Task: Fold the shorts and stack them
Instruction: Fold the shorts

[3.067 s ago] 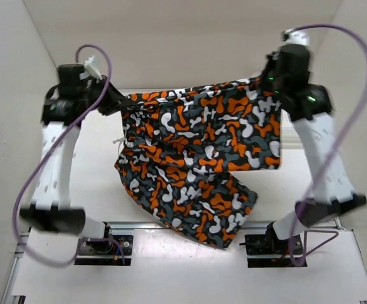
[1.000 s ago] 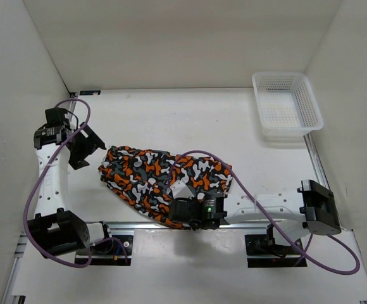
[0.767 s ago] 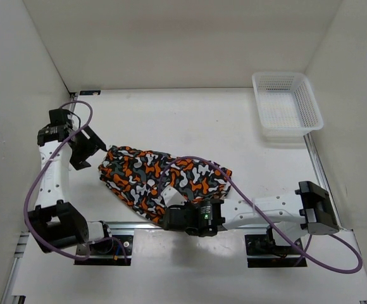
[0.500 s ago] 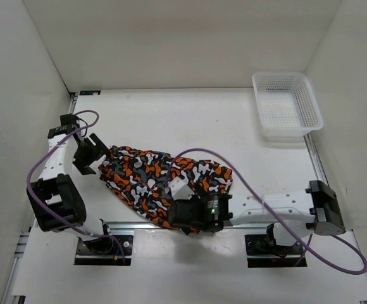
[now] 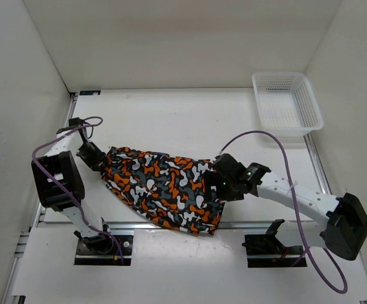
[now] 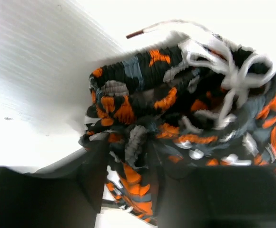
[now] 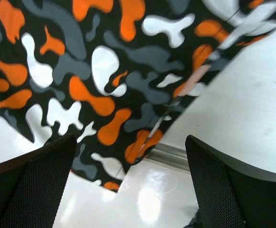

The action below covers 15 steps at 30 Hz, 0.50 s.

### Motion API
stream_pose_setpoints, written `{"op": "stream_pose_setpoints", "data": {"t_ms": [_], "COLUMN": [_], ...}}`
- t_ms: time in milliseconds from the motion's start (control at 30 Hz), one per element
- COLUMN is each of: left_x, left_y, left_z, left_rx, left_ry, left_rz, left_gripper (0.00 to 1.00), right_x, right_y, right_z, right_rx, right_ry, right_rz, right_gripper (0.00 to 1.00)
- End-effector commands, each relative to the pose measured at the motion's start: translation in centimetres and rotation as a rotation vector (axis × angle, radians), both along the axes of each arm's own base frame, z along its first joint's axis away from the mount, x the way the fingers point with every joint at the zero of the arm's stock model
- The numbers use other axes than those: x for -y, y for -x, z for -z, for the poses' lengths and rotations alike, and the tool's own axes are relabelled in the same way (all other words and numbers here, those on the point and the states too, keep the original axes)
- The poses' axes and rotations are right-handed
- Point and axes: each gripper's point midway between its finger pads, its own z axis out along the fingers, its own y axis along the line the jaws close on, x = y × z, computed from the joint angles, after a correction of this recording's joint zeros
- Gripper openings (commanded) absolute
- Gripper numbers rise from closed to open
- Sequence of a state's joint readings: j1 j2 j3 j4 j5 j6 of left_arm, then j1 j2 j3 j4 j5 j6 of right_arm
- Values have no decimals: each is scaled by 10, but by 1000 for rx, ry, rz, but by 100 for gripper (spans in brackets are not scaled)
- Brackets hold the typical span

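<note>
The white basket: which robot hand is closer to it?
Right. The right gripper is at the shorts, on the side toward the basket; the left gripper is at their other end.

White mesh basket: upright, on the far right corner of the white table.

Top view: bright, even, diffuse light from above, sharp throughout. Shadows on the table are faint and soft-edged.

Left wrist view: the table is overexposed to plain white at upper right. The shorts lie close to the lens and are soft. The left fingers are underexposed, nearly black.

Right wrist view: the print is in fair focus. There is a glare patch on the table at bottom centre. The right fingers are dark, with mesh texture visible.
</note>
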<state>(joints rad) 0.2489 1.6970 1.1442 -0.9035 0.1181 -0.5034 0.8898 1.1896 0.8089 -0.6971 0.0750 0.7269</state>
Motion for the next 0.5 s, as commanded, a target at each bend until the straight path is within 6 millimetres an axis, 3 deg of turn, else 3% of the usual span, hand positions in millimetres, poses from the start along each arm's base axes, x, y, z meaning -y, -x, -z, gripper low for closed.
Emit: {"op": "stream_pose_setpoints", "data": {"t_ms": [0, 67, 100, 233, 467], "left_x": [-7, -6, -6, -8, -6], "left_y": [-14, -14, -14, -13, -13], "left_z": [-3, 0, 0, 0, 2], "left_rx": [47, 37, 37, 34, 35], "left_ry": [-35, -32, -32, -41, -30], "left_rz": [-2, -2, -2, -4, -11], "left_gripper": [23, 10, 10, 10, 10], "right_x": [-30, -26, -21, -9, 11], "right_y": [1, -10, -10, -36, -65], "right_z": [-5, 4, 16, 32, 69], "right_rx": [-74, -95, -121, -111, -95], "right_ry": [-108, -114, -108, -119, -19], "right_rz": [-59, -15, 5, 103, 198], "right_gripper": [100, 100, 100, 95, 68]}}
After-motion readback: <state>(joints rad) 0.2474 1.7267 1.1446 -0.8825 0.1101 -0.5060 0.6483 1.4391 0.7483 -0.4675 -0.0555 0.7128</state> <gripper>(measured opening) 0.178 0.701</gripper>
